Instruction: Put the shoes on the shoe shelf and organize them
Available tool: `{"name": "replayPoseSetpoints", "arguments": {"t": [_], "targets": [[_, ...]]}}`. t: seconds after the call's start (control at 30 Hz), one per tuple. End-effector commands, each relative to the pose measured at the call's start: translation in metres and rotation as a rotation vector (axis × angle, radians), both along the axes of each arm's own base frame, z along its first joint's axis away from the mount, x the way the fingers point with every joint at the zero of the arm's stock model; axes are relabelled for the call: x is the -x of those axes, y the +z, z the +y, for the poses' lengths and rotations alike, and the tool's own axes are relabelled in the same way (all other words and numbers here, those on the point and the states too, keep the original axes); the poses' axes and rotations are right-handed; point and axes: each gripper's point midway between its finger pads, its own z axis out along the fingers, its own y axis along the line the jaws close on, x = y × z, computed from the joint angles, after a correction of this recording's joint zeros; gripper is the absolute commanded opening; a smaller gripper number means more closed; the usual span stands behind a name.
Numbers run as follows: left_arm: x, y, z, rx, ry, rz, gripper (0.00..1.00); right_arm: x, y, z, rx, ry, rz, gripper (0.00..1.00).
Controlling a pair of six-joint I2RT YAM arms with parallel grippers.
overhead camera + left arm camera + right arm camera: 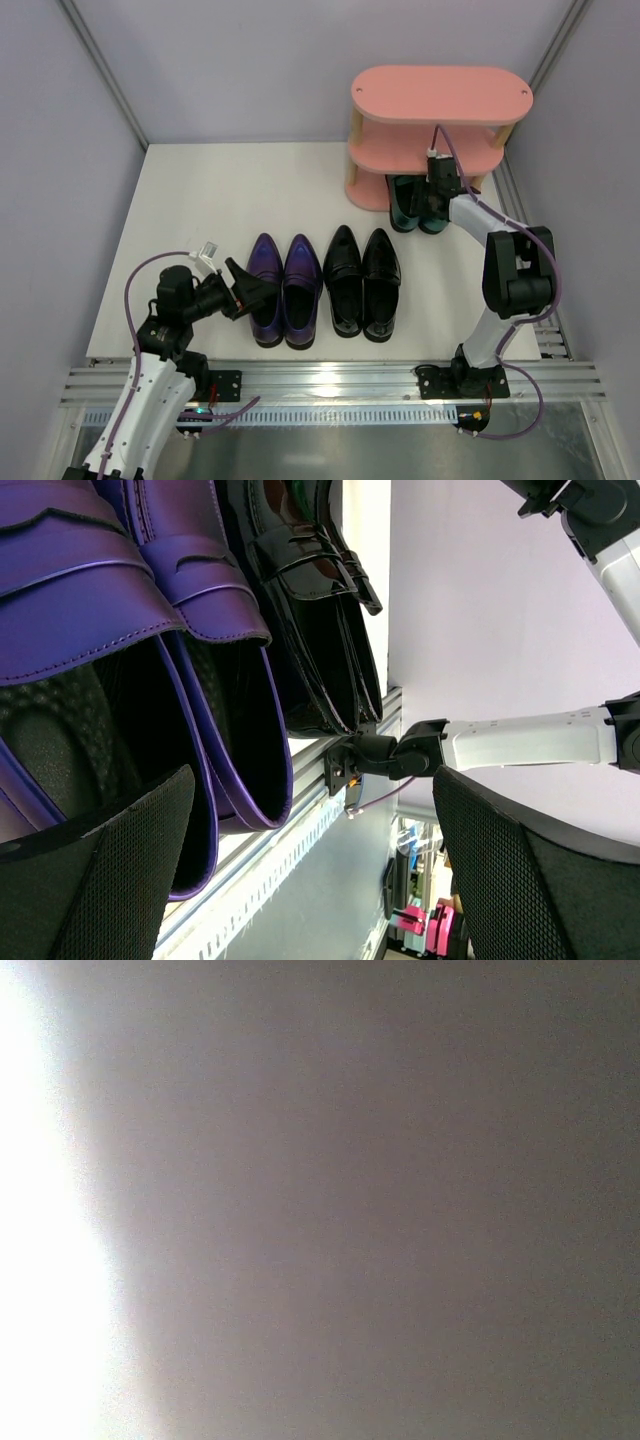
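Observation:
The pink shoe shelf (440,95) stands at the back right. The dark green pair (405,203) sits on its lowest level, heels sticking out toward me. My right gripper (441,185) is at the right green shoe's heel under the middle board; its fingers are hidden and the right wrist view is a grey blur. The purple pair (283,290) and the black pair (362,283) lie side by side on the table, toes pointing away. My left gripper (245,290) is open at the heel of the left purple shoe (80,590), one finger (100,880) over its opening.
A slotted aluminium rail (330,380) runs along the table's near edge, just behind the shoes' heels. Grey walls close in the left, back and right. My right arm (520,740) stretches across the right side toward the shelf.

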Motion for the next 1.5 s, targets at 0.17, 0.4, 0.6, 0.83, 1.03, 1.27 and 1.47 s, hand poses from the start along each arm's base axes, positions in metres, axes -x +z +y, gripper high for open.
{"name": "replayPoseSetpoints", "arguments": {"t": [0.17, 0.4, 0.6, 0.83, 1.03, 1.27, 1.47], "targets": [[-0.001, 0.012, 0.000, 0.008, -0.001, -0.035, 1.00, 0.027, -0.006, 0.013, -0.131, -0.027, 0.020, 0.59], [-0.002, 0.006, 0.000, 0.001, 0.004, -0.026, 1.00, 0.021, 0.058, 0.026, -0.214, 0.012, -0.125, 0.66], [-0.004, 0.005, 0.000, 0.000, 0.005, -0.023, 1.00, 0.021, 0.104, 0.025, -0.214, 0.018, -0.198, 0.70], [-0.004, 0.007, 0.000, -0.006, 0.003, -0.028, 1.00, 0.067, 0.131, 0.022, -0.188, -0.022, -0.253, 0.70], [-0.004, 0.006, 0.000, -0.007, 0.005, -0.028, 1.00, 0.126, 0.114, -0.006, -0.154, -0.170, -0.265, 0.48], [-0.004, -0.002, -0.001, -0.001, -0.006, -0.005, 1.00, 0.157, 0.059, -0.007, -0.167, -0.189, -0.165, 0.04], [-0.003, -0.005, -0.001, 0.004, 0.004, -0.003, 1.00, 0.155, 0.028, -0.011, -0.129, -0.198, -0.117, 0.72]]}}
